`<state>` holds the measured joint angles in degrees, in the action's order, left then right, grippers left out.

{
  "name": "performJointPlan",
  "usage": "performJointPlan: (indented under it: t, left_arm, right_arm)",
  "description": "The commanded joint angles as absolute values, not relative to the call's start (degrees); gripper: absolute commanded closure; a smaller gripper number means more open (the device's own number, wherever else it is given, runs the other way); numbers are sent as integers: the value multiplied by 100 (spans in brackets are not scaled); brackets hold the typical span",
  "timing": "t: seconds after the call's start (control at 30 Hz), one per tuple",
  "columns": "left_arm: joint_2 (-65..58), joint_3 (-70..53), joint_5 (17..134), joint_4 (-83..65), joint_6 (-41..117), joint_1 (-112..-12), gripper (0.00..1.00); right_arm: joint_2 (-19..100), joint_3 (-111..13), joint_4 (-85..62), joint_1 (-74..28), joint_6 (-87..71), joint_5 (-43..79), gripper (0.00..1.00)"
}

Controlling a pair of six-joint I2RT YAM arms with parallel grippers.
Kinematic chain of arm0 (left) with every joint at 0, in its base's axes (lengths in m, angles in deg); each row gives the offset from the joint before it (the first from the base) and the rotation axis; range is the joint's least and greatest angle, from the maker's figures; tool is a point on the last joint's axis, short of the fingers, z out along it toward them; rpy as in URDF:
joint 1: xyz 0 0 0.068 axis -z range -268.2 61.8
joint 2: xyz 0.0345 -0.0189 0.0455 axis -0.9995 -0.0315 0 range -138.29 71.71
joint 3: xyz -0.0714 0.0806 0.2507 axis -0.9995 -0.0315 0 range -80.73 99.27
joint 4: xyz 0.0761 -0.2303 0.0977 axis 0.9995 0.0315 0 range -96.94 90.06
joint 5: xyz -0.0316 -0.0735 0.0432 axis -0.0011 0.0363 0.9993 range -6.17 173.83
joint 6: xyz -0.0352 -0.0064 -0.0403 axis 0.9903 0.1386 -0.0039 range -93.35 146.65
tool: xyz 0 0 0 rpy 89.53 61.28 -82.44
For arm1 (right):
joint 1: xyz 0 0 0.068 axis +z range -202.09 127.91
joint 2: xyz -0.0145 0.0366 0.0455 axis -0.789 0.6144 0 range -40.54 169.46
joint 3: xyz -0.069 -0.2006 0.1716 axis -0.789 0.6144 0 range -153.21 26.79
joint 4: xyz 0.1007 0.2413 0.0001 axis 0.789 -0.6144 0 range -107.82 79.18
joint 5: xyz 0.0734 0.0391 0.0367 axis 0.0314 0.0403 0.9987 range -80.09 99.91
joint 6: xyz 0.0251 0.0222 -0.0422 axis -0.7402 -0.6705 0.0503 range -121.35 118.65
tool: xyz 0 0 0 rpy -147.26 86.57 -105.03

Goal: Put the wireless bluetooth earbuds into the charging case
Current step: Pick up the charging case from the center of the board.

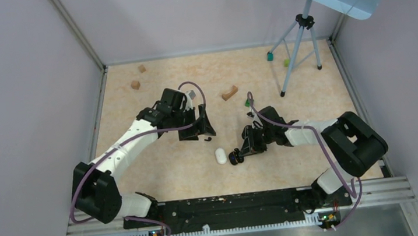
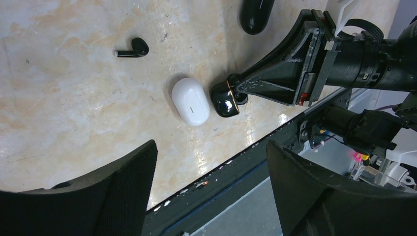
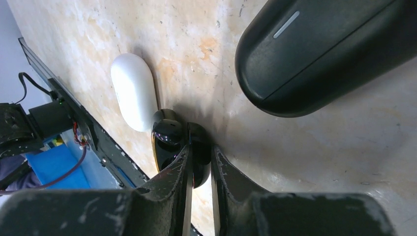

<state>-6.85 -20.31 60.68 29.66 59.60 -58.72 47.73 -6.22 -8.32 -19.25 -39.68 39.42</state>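
1. We find the right gripper [image 3: 200, 153] clenched on the lid edge of a small, opened black charging case, which touches the white case [image 3: 133, 91] beyond the fingertips.
2. Left gripper [image 2: 211, 147] released, empty.
3. Step: pick-up. Next, we judge: hold it so that earbuds can be put in.

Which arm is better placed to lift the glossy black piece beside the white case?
Right. The right gripper pinches the glossy black piece beside the white case between its fingers; the left gripper hangs open above the table, holding nothing.
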Motion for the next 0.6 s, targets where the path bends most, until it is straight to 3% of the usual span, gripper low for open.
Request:
performJointPlan:
  t: [0.0,0.33,0.5,0.57]
  left_arm:
    - [-766,-2058,6015,2754,6019,-5876,14]
    - [-721,-2129,5892,2629,6104,-5880,14]
    - [-469,-2201,5565,2118,6461,-5881,10]
    - [-411,-2181,5614,2051,6493,-5880,3]
  right_arm:
    - [4757,-634,-838,-1856,-3821,3840,86]
    - [4456,-739,-1064,-1843,-3840,3710,100]
    - [4142,-791,-1301,-1843,-3955,3543,100]
    - [3988,-800,-1355,-1843,-3997,3458,100]
